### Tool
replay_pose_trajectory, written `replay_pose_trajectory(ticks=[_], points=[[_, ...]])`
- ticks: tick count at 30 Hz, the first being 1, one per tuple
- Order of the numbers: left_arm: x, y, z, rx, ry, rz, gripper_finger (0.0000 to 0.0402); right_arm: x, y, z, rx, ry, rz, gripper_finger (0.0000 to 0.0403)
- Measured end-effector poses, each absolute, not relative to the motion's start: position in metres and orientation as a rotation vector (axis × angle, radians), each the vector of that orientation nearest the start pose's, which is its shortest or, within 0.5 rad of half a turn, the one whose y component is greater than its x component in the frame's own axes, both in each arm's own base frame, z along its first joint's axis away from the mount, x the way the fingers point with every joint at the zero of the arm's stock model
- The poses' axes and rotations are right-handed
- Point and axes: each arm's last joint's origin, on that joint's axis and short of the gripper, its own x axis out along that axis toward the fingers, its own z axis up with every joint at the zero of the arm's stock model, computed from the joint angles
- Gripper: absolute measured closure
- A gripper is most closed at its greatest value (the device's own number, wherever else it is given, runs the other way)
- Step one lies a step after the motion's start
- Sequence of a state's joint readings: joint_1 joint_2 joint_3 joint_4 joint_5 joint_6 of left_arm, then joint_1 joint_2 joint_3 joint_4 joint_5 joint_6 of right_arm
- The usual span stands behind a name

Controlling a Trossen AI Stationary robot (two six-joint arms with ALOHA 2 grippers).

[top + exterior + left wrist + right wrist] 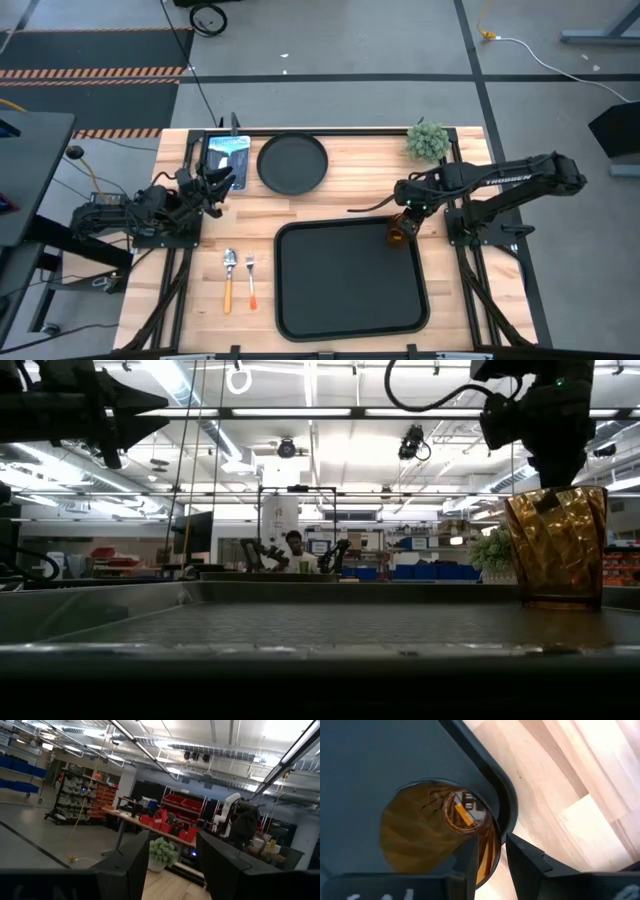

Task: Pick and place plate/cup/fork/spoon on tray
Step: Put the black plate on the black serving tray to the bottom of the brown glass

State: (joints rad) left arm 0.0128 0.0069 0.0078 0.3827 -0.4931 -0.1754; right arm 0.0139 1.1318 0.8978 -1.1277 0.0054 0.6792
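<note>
The amber cup [398,236] stands in the black tray's [300,300] far right corner, also in the low view [556,545]. My right gripper [404,220] comes down on it from above and is part open around its wall. The round black plate [292,163] lies on the table beyond the tray. The spoon [229,277] and the fork [251,281] lie side by side left of the tray. My left gripper [222,182] is raised at the table's left, open and empty, as the left wrist view [172,870] shows. My right gripper has one finger [470,862] inside the cup and one [530,862] outside, with the cup's wall at the rim [492,852] between them. The fingers come from above, pointing down. The cup is upright, its base [560,602] at the tray's floor.
A small potted plant [428,140] stands at the table's far right. A flat blue-grey object [228,155] lies at the far left beside the plate. A person [294,550] sits in the room beyond the table.
</note>
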Motion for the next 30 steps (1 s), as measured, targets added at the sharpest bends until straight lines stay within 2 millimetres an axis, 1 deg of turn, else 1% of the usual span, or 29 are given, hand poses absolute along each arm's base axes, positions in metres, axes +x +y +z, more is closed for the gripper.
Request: replay_pose_trajectory(ticks=[3,10,14,16,20,24,27,30], points=[[0.09,0.015,0.195,-0.302,-0.373,0.465,0.023,0.175,0.002,0.254,0.565,1.28,-0.44,0.0296],[0.105,0.016,0.176,-0.345,-0.166,0.503,0.023,0.16,0.001,0.269,0.553,1.172,-0.427,0.0296],[0.113,0.019,0.166,-0.345,-0.045,0.585,0.023,0.153,-0.003,0.278,0.479,1.059,-0.498,0.0296],[0.116,0.023,0.167,-0.395,-0.007,0.627,0.023,0.151,-0.007,0.282,0.429,0.995,-0.542,0.0296],[0.125,0.035,0.173,-0.446,0.115,0.717,0.023,0.154,-0.015,0.291,0.343,0.846,-0.616,0.0296],[0.137,0.052,0.182,-0.477,0.246,0.769,0.023,0.165,-0.025,0.295,0.291,0.757,-0.619,0.0299],[0.146,0.07,0.185,-0.498,0.346,0.8,0.023,0.17,-0.033,0.292,0.265,0.746,-0.629,0.0299],[0.153,0.09,0.181,-0.521,0.45,0.809,0.023,0.174,-0.037,0.291,0.249,0.747,-0.637,0.03]])
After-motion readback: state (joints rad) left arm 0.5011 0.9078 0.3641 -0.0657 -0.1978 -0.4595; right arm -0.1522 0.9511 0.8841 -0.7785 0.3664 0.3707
